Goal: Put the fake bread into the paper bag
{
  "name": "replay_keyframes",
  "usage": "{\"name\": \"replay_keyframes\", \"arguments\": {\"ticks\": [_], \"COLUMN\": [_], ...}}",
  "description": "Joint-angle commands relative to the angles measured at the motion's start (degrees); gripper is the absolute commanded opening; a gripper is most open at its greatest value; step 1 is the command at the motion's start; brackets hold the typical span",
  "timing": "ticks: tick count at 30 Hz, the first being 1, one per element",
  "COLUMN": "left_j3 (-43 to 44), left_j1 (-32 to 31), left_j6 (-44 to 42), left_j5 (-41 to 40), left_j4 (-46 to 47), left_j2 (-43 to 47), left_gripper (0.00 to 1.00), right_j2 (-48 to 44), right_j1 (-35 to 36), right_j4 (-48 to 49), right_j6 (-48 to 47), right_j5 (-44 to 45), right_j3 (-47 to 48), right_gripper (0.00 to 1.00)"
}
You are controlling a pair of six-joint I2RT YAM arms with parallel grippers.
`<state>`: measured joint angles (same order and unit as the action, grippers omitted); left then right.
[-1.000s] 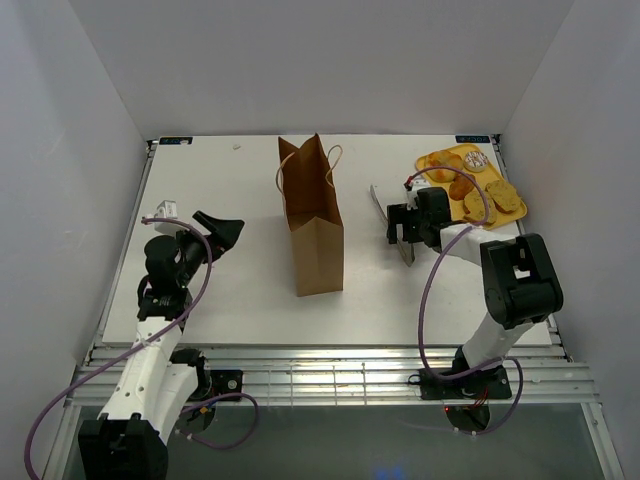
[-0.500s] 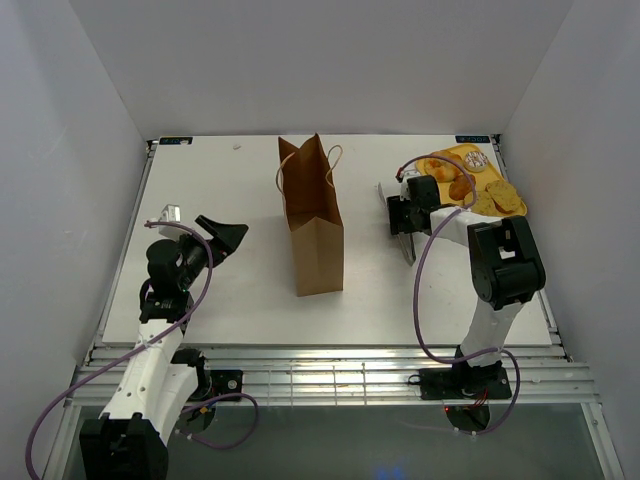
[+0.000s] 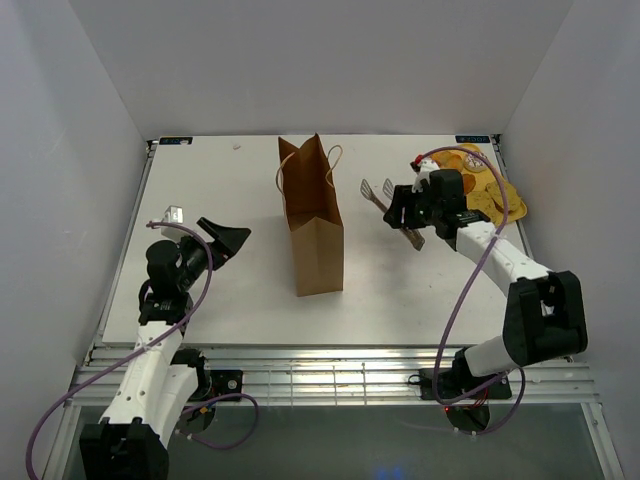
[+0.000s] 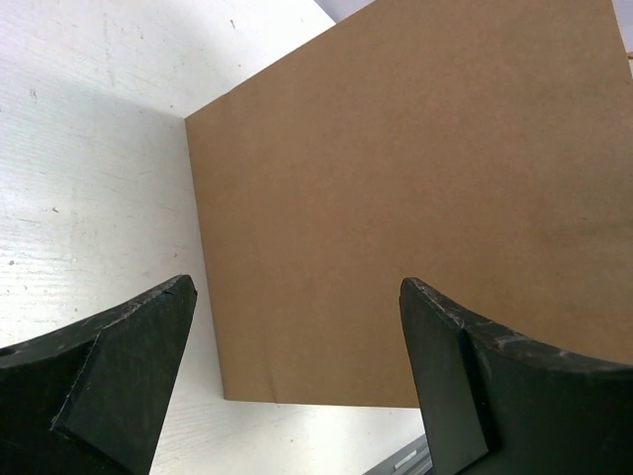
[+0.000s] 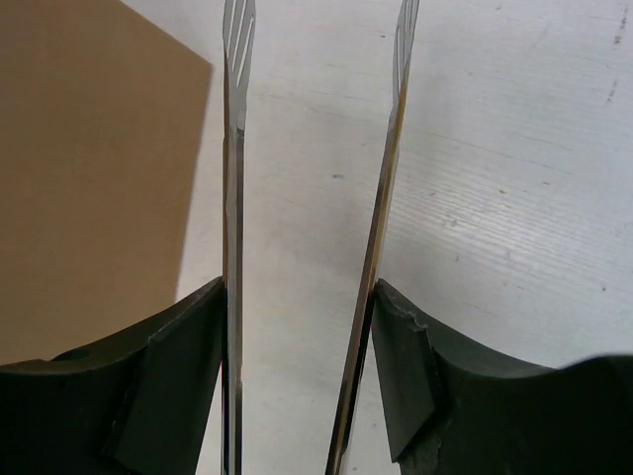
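Two robot arms reach over a white table (image 3: 230, 190), seen from above and from a camera on each wrist. The paper bag (image 3: 312, 215) stands upright near the middle of the table, between the arms, its mouth open and its loop handles showing at the top. The left gripper (image 3: 228, 238) hovers to the left of the bag, apart from it, its dark fingers (image 4: 129, 366) spread wide and holding nothing; its wrist camera shows the bag's plain brown side directly ahead. The right gripper (image 3: 405, 212) is to the right of the bag and grips a pair of metal tongs (image 5: 234, 198), one thin arm of the tongs lying against the inside of each finger. The tongs' slotted tips are spread apart and point toward the bag, above bare table. The fake bread (image 3: 497, 197) lies on a yellow tray (image 3: 462, 151) at the far right corner of the table, partly hidden behind the right arm and its purple cable
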<state>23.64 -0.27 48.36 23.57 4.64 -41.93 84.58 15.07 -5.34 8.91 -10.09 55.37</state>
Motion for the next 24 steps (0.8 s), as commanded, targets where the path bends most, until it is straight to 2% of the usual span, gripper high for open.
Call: {"name": "replay_keyframes", "arguments": {"ticks": [1,8,13,17,24], "left_j3": [2.7,4.7,9.0,14.8,19.1], "left_j1": [0.2,0.2,0.2,0.2,0.2], "left_j6": [-0.9,0.2,-1.8,-4.8,-4.9], "left_j5": [1.7,4.3,4.9,4.8,6.9], "left_j4": [-2.7,-4.0,-8.0,-14.1,-16.6], "left_j2": [2.1,4.1,3.3,2.2,3.9], "left_gripper": [0.94,0.94,0.91,0.91,0.91], "right_j2": [-5.1,-12.3,-15.9,-14.6,-7.2], "right_j1": [-1.4,-3.0,-5.0,-8.8,-18.2], "right_j4": [-1.6,-2.8,-7.8,-13.5,-15.7], "right_j6": [5.2,8.5,9.7,9.6,12.3], "right_j5": [-8.0,-7.6,-3.2,1.5,-1.5], "right_j3": [-1.7,-5.6,-2.4,3.9,11.2], "right_gripper": [0.63,0.63,0.63,0.62,0.62]}}
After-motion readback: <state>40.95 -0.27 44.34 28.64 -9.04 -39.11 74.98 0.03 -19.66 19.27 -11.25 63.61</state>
